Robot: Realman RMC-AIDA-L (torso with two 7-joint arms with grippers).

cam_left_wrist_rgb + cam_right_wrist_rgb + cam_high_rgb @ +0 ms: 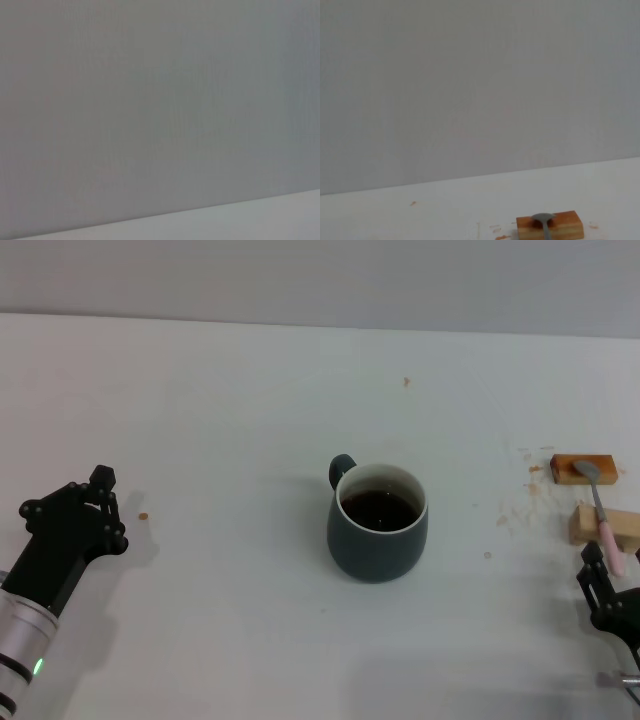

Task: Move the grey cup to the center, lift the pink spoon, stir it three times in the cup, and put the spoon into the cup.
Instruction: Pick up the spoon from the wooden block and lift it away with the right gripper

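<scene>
head view shows the grey cup [378, 524] standing upright near the middle of the frame on the white counter [220, 400], its loop handle turned toward the upper left and dark brown liquid inside its white interior. the pink spoon [601, 508] lies at the right edge of the frame, well apart from the cup; its grey bowl rests on the darker wooden block [582, 469] and its pale pink handle crosses the lighter wooden block [604, 525] below it. small brown crumbs [520, 505] are scattered on the counter beside the blocks.

the right end effector [607, 592] sits at the lower right of the frame, just below the tip of the spoon handle, holding nothing; whether its fingers are parted i cannot tell. the left end effector [82, 510] rests at the lower left of the frame, far from the cup, holding nothing, and its finger state cannot be told either.

right wrist view shows the darker block and the spoon bowl [542, 218] at the bottom of the frame, with wall above.
</scene>
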